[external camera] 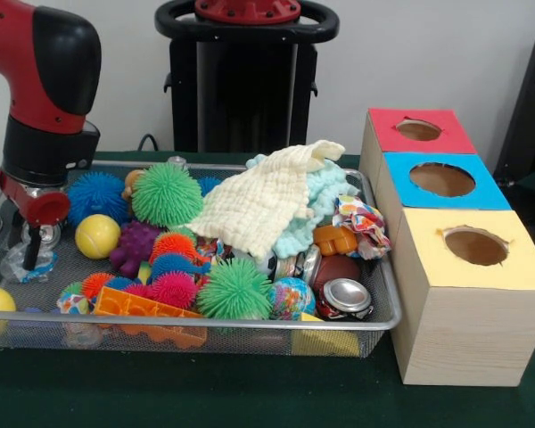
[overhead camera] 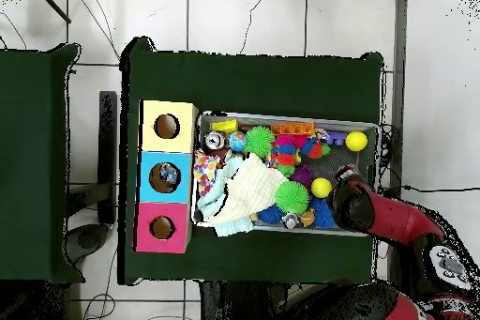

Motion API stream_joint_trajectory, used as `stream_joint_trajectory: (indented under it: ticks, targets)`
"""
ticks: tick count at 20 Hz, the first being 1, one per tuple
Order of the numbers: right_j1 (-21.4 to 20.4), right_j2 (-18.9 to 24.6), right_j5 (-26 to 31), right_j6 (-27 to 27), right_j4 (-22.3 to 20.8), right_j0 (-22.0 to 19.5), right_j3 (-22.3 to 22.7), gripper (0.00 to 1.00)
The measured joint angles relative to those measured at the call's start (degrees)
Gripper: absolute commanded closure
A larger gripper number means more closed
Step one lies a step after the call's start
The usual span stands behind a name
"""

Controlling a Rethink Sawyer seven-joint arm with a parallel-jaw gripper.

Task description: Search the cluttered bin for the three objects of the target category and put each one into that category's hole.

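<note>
The silver wire-mesh bin [external camera: 250,337] is full of toys; it also shows in the overhead view [overhead camera: 370,129]. My gripper [external camera: 35,251] reaches down into the bin's left end, right at a crushed clear bottle with a blue label [external camera: 20,265]. Whether it holds the bottle is unclear. A silver-topped can [external camera: 346,297] lies at the bin's front right corner, also seen from overhead [overhead camera: 216,140]. A second can [external camera: 296,266] lies half buried just left of it. In the overhead view my arm [overhead camera: 361,204] hides the gripper and the bottle.
Three boxes with round holes stand right of the bin: red [external camera: 419,131], blue [external camera: 441,180], yellow [external camera: 475,247]. Something lies inside the blue hole [overhead camera: 169,175]. A cream cloth [external camera: 259,201], spiky balls [external camera: 166,193], yellow balls [external camera: 97,235] and an orange block [external camera: 143,308] fill the bin.
</note>
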Motion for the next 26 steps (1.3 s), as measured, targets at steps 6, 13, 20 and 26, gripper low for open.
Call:
stream_joint_trajectory:
  ticks: [6, 13, 20, 26]
  targets:
    - [-0.38, 0.6, 0.0, 0.0, -0.01, -0.49, 0.07, 1.0]
    - [-2.1, 2.77, 0.04, 0.0, -0.04, -2.14, 1.54, 1.0]
    - [-7.41, 5.63, 1.14, 0.0, -0.04, -2.71, 5.48, 1.0]
    - [-12.23, 8.19, 2.84, 0.0, -0.06, -3.28, 8.56, 1.0]
